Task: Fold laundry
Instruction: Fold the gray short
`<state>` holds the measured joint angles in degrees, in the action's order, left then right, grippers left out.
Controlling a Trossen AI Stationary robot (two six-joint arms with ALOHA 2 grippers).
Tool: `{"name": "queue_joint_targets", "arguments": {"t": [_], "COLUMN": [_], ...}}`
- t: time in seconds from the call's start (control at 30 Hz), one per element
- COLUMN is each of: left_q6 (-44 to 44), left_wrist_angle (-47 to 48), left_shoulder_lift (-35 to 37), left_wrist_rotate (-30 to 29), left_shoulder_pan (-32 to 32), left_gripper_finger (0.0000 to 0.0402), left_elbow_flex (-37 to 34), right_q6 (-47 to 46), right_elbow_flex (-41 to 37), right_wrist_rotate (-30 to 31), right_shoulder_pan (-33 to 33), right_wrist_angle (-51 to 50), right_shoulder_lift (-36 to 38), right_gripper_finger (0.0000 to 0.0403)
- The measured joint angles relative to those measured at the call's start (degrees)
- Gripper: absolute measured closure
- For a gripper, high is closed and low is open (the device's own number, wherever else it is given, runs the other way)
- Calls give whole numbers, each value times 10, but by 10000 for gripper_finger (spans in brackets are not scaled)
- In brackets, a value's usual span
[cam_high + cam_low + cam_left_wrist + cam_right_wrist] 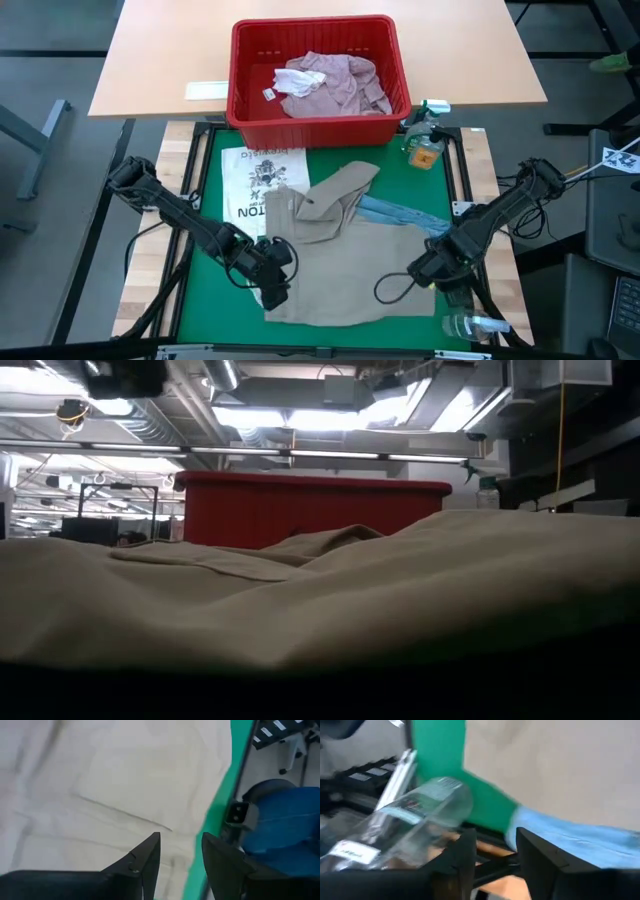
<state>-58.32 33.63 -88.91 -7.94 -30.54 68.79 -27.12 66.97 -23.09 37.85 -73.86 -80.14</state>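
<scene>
A tan khaki garment [340, 260] lies spread on the green mat, its far part folded over toward the middle. Light blue denim jeans [405, 215] stick out from under its right side. A pale pink shirt [330, 85] lies heaped in the red basket [235, 70]. My left gripper [272, 285] hovers open over the khaki garment's near left edge [125, 785], with nothing between its fingers [181, 837]. My right gripper [430, 275] is open by the garment's near right edge, over mat and denim [570, 837], also holding nothing [494, 832].
A white printed cloth [255, 180] lies flat at the mat's far left. A spray bottle [425, 140] stands at the far right corner. A clear bottle [470, 325] lies at the near right, close under my right gripper [420, 805]. The basket stands beyond the mat's far edge.
</scene>
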Motion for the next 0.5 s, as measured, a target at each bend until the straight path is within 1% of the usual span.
{"name": "queue_joint_targets", "arguments": {"t": [0.07,0.13,0.27,0.33,0.4,0.5], "left_q6": [22,46,91,109,124,142], "left_wrist_angle": [4,4,5,4,4,4], "left_shoulder_lift": [0,0,0,0,0,0], "left_wrist_rotate": [-3,-5,-10,-10,-10,-10], "left_shoulder_pan": [14,29,63,81,98,120], "left_gripper_finger": [269,272,273,273,273,273], "left_elbow_flex": [0,0,0,0,0,0], "right_q6": [32,66,137,177,222,292], "right_elbow_flex": [20,36,52,52,52,52], "right_wrist_rotate": [40,101,258,325,358,346], "right_shoulder_pan": [-10,-21,-54,-78,-112,-182], "right_wrist_angle": [-20,-27,-23,-21,-17,7], "right_shoulder_lift": [6,13,19,19,19,19], "right_gripper_finger": [264,263,263,263,263,263]}}
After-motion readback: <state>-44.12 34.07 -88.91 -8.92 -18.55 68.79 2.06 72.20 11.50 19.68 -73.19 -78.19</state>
